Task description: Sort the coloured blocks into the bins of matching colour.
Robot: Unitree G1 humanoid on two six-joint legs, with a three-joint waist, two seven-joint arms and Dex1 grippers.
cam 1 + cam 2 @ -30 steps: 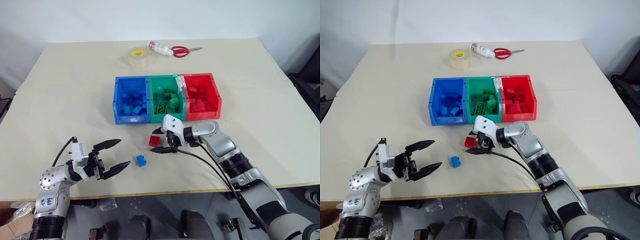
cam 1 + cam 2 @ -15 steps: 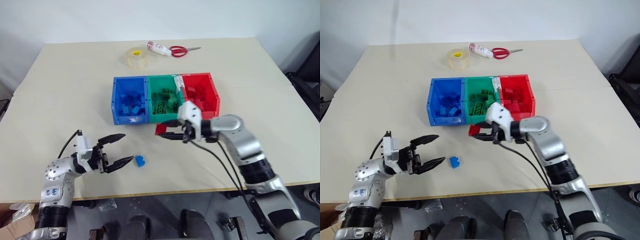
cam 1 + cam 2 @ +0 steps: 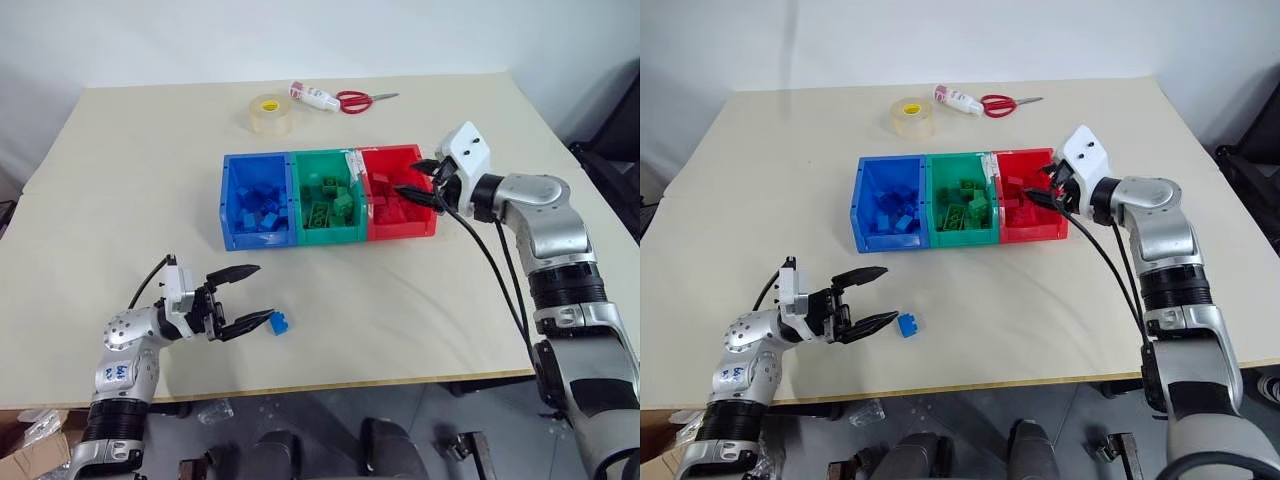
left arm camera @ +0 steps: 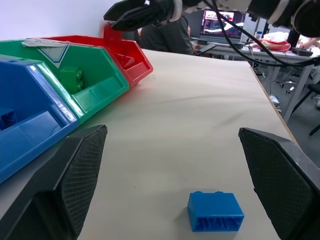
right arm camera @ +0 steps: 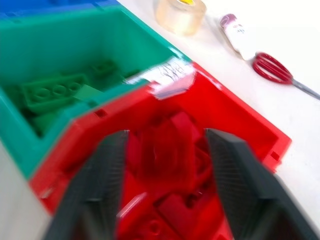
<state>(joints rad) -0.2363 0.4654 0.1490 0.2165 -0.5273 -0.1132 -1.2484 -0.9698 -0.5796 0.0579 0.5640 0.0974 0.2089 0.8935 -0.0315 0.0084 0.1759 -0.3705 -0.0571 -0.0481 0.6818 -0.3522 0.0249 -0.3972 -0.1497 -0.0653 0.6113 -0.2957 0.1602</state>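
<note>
We had swung our right gripper [image 3: 420, 182] from the near table up over the red plastic bin [image 3: 425, 215], jaws parted, its small red brick [image 5: 167, 145] apparently dropping in. Our left gripper [image 3: 250, 297] waited wide open and empty beside the last loose blue studded brick [image 3: 281, 323], likely next for the blue bin [image 3: 228, 200].

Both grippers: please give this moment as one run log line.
left gripper: open, beside blue block | right gripper: open, over red bin

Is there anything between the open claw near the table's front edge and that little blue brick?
No: bare table between the left gripper and the blue brick, clearest in the left wrist view.
</note>
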